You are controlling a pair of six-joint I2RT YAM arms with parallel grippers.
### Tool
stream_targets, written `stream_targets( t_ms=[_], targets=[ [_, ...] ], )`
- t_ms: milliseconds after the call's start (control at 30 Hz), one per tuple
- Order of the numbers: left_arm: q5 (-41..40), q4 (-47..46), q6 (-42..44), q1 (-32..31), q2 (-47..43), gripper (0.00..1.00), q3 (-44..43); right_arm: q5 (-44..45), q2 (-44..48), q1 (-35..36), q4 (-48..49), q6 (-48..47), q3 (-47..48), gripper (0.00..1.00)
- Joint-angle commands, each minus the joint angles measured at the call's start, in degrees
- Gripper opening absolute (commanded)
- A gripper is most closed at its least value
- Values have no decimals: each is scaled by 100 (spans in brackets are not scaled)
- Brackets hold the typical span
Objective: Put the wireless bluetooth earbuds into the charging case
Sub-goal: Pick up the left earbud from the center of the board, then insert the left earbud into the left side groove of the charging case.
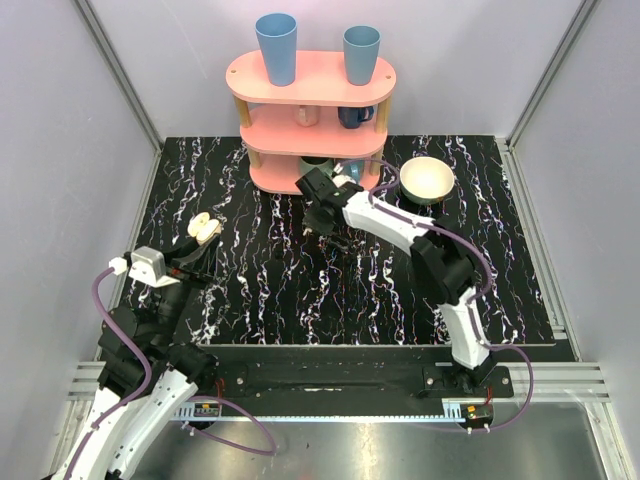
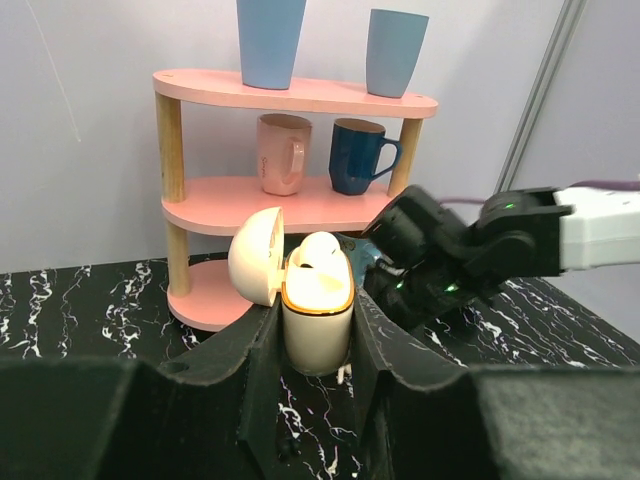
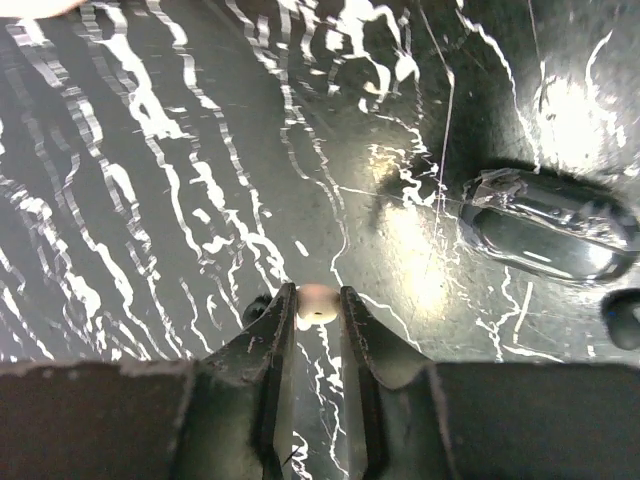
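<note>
Ready to insert
Left hand [image 2: 316, 322] clamps charging case [image 2: 318, 300] upright, lid open; right hand [image 3: 317, 294] pinches an earbud [image 3: 317, 304].

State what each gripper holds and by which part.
Left gripper holds the open charging case by the sides of its lower body. Right gripper pinches one earbud at its fingertips, across the bud's sides.
</note>
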State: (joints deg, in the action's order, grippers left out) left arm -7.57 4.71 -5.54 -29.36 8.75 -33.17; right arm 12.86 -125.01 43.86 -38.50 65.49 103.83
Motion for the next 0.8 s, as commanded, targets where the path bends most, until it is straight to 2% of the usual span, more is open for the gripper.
stream_targets(
  t_ms=[0, 133, 233, 400, 567, 767],
  targets=[
    [-104, -32, 88, 1, 135, 0, -190, 700, 1179, 281, 870, -1397, -537, 0],
    [36, -75, 62, 1, 285, 0, -234, 1392, 1953, 526, 1134, -2415, -890, 0],
    [212, -154, 36, 1, 407, 0, -217, 1578, 2716, 685, 1432, -3102, -1145, 0],
    [633, -365, -26, 1, 627, 0, -199, 1781, 3447, 940, 1881, -4104, -1374, 0],
    [1003, -445, -26, 1, 838, 0, -251, 1737, 4072, 1221, 2223, -4773, -1471, 0],
    [1714, -962, -26, 1, 1058, 0, -138, 1562, 4547, 1599, 2680, -5362, -1524, 0]
  ],
)
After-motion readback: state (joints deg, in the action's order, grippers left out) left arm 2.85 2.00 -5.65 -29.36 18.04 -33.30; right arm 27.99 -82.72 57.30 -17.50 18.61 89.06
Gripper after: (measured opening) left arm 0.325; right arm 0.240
